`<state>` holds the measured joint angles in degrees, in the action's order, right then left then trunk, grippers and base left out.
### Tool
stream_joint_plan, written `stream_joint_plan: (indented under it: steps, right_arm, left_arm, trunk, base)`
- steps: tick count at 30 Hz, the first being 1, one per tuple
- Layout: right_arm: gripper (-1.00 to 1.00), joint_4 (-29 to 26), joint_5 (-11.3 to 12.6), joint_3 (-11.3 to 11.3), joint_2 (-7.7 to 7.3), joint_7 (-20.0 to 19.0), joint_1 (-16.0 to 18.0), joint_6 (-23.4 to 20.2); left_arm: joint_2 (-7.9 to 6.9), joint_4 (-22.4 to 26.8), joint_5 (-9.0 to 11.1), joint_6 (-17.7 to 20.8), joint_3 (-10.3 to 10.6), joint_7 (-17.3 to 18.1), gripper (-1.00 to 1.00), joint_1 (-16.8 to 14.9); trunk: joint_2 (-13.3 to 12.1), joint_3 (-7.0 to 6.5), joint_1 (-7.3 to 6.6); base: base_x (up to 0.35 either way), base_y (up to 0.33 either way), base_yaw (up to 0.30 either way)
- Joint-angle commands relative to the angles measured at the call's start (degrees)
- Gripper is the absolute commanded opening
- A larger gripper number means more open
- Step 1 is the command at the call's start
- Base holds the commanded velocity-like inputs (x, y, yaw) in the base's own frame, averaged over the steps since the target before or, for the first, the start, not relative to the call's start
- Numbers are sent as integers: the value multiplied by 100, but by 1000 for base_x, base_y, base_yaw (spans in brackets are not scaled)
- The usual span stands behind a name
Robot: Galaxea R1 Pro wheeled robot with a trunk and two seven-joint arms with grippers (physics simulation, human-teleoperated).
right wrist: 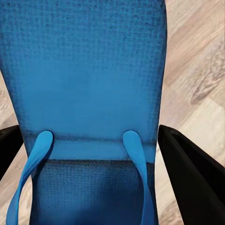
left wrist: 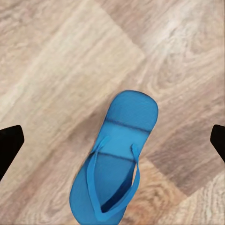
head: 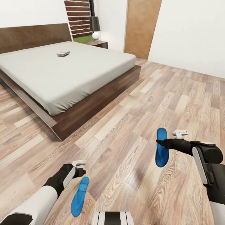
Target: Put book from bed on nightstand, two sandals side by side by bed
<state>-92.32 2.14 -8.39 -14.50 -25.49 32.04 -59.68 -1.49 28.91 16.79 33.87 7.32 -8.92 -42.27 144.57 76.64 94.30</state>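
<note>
One blue sandal (head: pixel 79 196) lies flat on the wood floor near my base. My left gripper (head: pixel 82 171) hangs open just above its far end; in the left wrist view the sandal (left wrist: pixel 117 159) lies between widely spread fingers (left wrist: pixel 9 145). My right gripper (head: pixel 160 142) is shut across the middle of the other sandal (head: pixel 162 150), held clear of the floor. In the right wrist view its sole (right wrist: pixel 89 70) sits between the fingers (right wrist: pixel 192 173). The book (head: pixel 63 53) lies on the bed (head: pixel 93 62). A nightstand (head: pixel 100 43) stands beyond the bed's far corner.
A lamp (head: pixel 95 29) stands on the nightstand. A wooden door (head: pixel 141 25) is in the far wall right of it. The bed's dark frame corner (head: pixel 61 132) juts toward me. Open plank floor (head: pixel 175 93) stretches to the right of the bed.
</note>
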Motion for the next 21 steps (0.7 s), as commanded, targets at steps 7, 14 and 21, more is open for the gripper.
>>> stream_joint_plan:
  steps: [7,14,21]
  right_arm:
    - [-100,-3,-32,-1,130,41,10,-32]
    - [-100,-5,-37,16,152,41,5,-32]
    - [-100,-5,-22,18,173,31,4,-32]
  left_arm:
    - [3,-194,20,-139,283,115,100,-4]
    - [9,-217,18,-114,303,241,100,-61]
    - [88,-226,20,-27,654,486,100,-336]
  trunk:
    - [11,160,17]
    - [21,315,35]
    - [30,470,53]
  base:
    - [0,0,0]
    - [0,0,0]
    - [0,0,0]
